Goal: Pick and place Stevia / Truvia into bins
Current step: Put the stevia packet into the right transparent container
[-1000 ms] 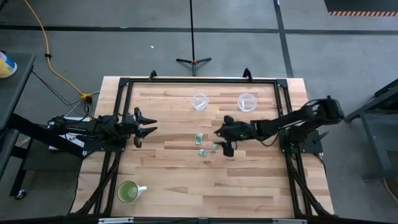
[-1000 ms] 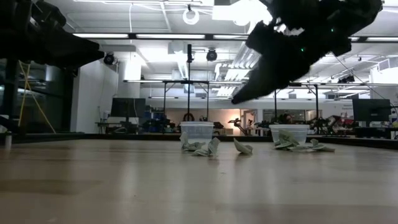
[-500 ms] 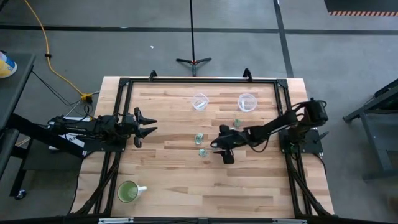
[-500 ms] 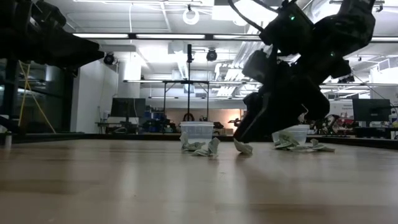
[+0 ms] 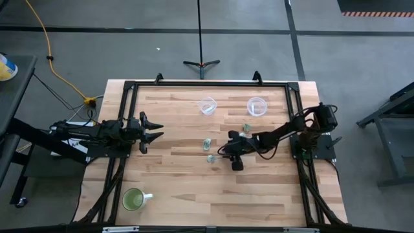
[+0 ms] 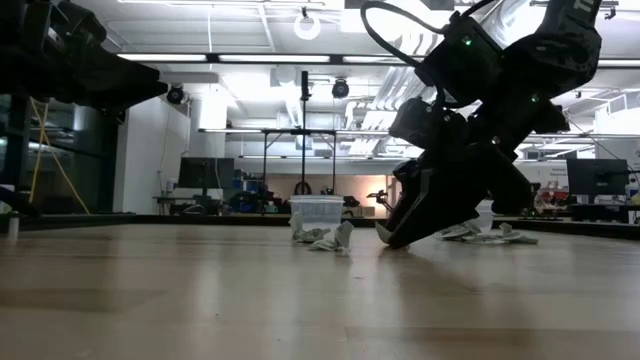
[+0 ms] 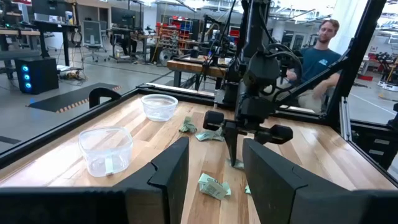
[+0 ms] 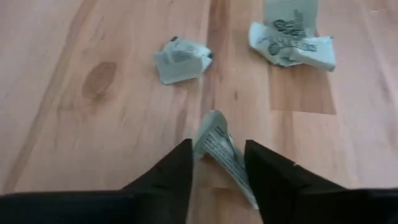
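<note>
1. Here, the right tool (image 5: 228, 153) is reaching down to the middle of the tabletop (image 5: 187, 188), its two fingers (image 8: 168, 171) standing on either side of a crumpled sachet (image 8: 219, 152) and touching the wood.
2. The jaws are sitting slightly parted around that sachet, not yet visibly pinching it.
3. Two more sachets are lying just left of the tool, one (image 5: 206, 144) farther back and one (image 5: 211, 158) nearer, while another sachet (image 5: 246, 128) is resting just beyond the tool, toward the cups.
4. Two clear cups are standing near the far edge of the tabletop, the left cup (image 5: 207, 106) and the right cup (image 5: 257, 106) well apart from the tool.
5. The left tool (image 5: 154, 131) is hanging at the left side of the tabletop with its fingers spread and holding nothing.
6. A green mug (image 5: 133, 199) is sitting at the near left corner.
7. A person (image 7: 320, 53) is sitting beyond the tabletop in the left wrist view.
</note>
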### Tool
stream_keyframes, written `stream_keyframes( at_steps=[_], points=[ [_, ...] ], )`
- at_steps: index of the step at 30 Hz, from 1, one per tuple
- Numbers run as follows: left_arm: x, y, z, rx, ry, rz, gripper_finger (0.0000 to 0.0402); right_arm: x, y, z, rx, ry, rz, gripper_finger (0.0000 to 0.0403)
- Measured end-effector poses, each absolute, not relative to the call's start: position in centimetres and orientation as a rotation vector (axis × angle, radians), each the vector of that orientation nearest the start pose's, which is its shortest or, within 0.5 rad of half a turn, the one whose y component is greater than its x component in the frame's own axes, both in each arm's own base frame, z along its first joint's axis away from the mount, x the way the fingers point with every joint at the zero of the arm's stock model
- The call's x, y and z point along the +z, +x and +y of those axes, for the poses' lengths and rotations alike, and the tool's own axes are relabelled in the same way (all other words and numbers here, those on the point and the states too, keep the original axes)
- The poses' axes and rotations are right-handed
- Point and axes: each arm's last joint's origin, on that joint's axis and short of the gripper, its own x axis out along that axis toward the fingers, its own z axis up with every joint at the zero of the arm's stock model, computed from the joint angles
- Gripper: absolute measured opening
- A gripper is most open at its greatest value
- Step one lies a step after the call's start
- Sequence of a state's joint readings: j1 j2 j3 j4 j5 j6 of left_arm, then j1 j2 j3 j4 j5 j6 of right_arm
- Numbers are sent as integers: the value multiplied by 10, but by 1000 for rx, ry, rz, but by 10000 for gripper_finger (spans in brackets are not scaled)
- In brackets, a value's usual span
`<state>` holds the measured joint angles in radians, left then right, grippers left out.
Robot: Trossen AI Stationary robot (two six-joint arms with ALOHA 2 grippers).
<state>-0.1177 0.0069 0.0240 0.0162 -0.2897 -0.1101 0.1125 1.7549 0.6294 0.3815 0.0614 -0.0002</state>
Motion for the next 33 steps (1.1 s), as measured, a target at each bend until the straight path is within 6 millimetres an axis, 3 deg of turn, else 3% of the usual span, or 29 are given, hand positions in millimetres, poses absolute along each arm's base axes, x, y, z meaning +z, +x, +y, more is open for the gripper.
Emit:
stream_keyframes(
  at_steps=[8, 16, 22, 27, 33],
  points=[
    [173, 96, -3, 169, -117, -42, 186, 123, 300, 28, -58, -175, 739, 14],
    [173, 96, -3, 169, -117, -42, 186, 185, 279, 3, -442, -391, 835, 6],
    [173, 96, -3, 169, -117, -42, 186, 215, 239, -45, -721, -172, 876, 5],
    [173, 96, -3, 169, -116, -42, 186, 216, 219, -80, -763, 39, 888, 5],
    [173, 96, -3, 169, -117, -42, 186, 211, 205, -117, -784, 164, 925, 3]
  ],
)
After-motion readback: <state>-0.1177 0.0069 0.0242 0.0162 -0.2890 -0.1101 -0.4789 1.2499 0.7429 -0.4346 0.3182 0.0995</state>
